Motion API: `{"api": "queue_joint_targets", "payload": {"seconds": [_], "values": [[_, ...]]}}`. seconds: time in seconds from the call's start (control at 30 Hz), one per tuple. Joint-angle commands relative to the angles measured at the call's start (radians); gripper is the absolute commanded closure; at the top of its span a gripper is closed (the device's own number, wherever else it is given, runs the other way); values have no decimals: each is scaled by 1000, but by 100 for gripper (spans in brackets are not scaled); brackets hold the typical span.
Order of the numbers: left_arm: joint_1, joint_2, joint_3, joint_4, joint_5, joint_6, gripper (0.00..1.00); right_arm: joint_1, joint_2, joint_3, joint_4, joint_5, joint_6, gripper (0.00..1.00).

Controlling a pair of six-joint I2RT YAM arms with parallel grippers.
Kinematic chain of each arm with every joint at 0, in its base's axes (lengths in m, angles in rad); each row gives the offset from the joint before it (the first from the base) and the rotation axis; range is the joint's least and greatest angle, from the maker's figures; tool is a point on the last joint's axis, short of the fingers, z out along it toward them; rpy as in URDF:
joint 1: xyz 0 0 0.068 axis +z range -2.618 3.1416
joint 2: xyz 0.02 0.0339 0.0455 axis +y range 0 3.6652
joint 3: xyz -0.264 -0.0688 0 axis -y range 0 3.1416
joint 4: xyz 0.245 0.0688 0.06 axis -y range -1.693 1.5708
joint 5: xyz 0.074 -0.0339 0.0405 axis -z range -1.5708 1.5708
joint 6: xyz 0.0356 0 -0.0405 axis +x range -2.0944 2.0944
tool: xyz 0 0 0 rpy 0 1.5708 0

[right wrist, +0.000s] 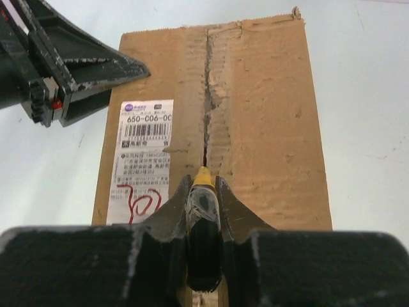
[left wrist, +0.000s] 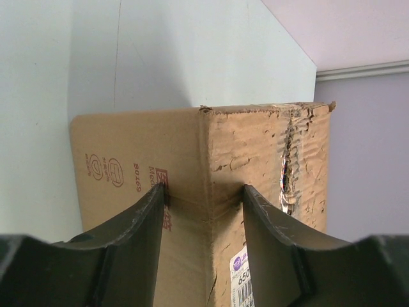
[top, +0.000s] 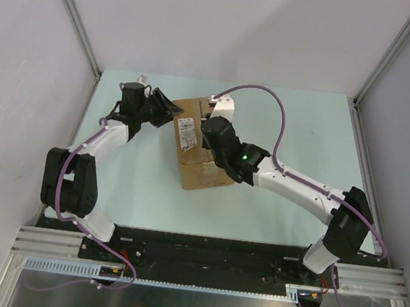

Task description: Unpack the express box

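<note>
Our left gripper (left wrist: 201, 192) grips the express box's (right wrist: 268, 128) left edge; our right gripper (right wrist: 203, 182) pinches a yellow-tipped tool (right wrist: 204, 211). Its tip meets the seam (right wrist: 208, 96).

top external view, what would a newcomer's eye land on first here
The brown corrugated cardboard box lies at the middle of the pale table, with both arms bent in over it. The right gripper is clamped on a black, yellow-tipped tool whose tip sits at the ragged centre seam, beside a white barcode label scrawled in red. The left gripper is closed on a box corner.
</note>
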Motion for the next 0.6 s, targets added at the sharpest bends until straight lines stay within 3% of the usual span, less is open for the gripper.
{"api": "queue_joint_targets", "payload": {"seconds": [0.0, 0.57], "values": [[7, 13, -42, -106, -87, -15, 53, 62, -73, 2, -96, 32, 41, 100], [7, 29, -20, -106, -101, -24, 53, 199, -171, -40, -316, 115, 159, 100]]}}
